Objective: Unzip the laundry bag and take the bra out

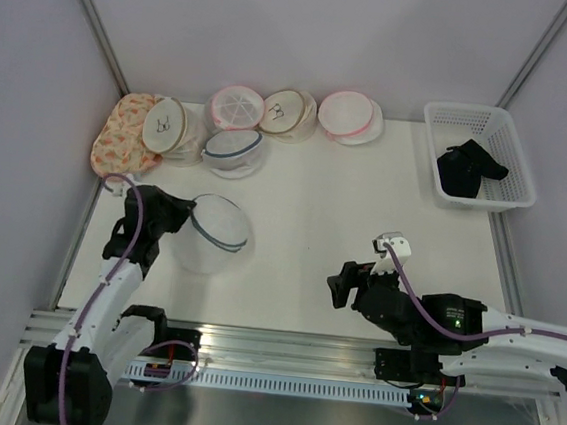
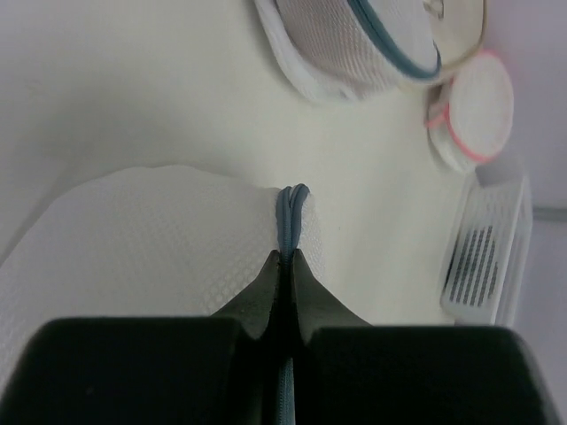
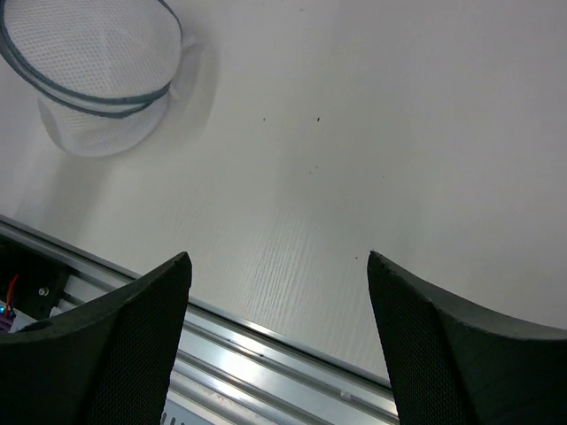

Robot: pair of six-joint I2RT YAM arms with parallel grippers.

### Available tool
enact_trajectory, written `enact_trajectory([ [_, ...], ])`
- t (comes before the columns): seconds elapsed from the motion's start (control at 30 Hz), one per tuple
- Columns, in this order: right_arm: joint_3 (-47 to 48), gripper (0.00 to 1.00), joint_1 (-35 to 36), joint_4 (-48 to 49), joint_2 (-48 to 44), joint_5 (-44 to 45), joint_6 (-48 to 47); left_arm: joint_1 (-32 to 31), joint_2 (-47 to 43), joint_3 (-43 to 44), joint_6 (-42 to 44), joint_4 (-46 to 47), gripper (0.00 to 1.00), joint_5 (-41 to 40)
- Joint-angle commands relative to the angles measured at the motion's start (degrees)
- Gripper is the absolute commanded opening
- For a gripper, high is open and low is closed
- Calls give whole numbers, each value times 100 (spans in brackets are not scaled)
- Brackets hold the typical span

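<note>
The laundry bag (image 1: 216,234), white mesh with a grey-blue zipper rim, hangs from my left gripper over the table at front left. My left gripper (image 1: 189,213) is shut on its rim; in the left wrist view the fingertips (image 2: 301,266) pinch the blue rim (image 2: 292,208) with the white mesh (image 2: 151,239) to the left. The bag also shows in the right wrist view (image 3: 97,71). No black shows inside it. A black bra (image 1: 469,168) lies in the white basket (image 1: 514,200) at back right. My right gripper (image 1: 340,283) is open and empty (image 3: 276,257) above bare table by the front rail.
Several round mesh bags line the back: pink-rimmed ones (image 1: 235,107) (image 1: 350,116), beige-rimmed ones (image 1: 165,126) (image 1: 286,112), another blue-rimmed one (image 1: 233,151). A floral cloth (image 1: 120,137) lies at back left. An aluminium rail (image 1: 291,346) runs along the front edge. Walls close three sides.
</note>
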Motion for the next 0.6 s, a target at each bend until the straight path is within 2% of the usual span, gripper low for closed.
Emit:
enact_trajectory([
  [0.0,-45,85,1,112,-243,112,-195,1224,-450,-49,-11,-705,2,-123],
  [0.07,-54,86,1,156,-296,15,-352,1772,-678,-49,-90,-1021,2,-482],
  [0.1,-63,86,1,173,-323,-29,-388,2332,-914,-58,-91,-1370,2,-649],
  [0.17,-116,87,1,174,-367,-152,-502,2888,-1118,-58,-108,-1688,2,-782],
  [0.2,-142,87,1,191,-419,-196,-520,3361,-1276,-41,-134,-1986,2,-904],
  [0.3,-282,88,1,270,-534,-406,-599,4048,-1461,-102,-196,-2234,2,-1432],
  [0.47,-406,89,-8,428,-561,-644,-696,4770,-1286,-49,-512,-2420,2,-1889],
  [0.57,-327,90,1,393,-473,-855,-749,4851,-1014,135,-688,-2517,2,-2337],
])
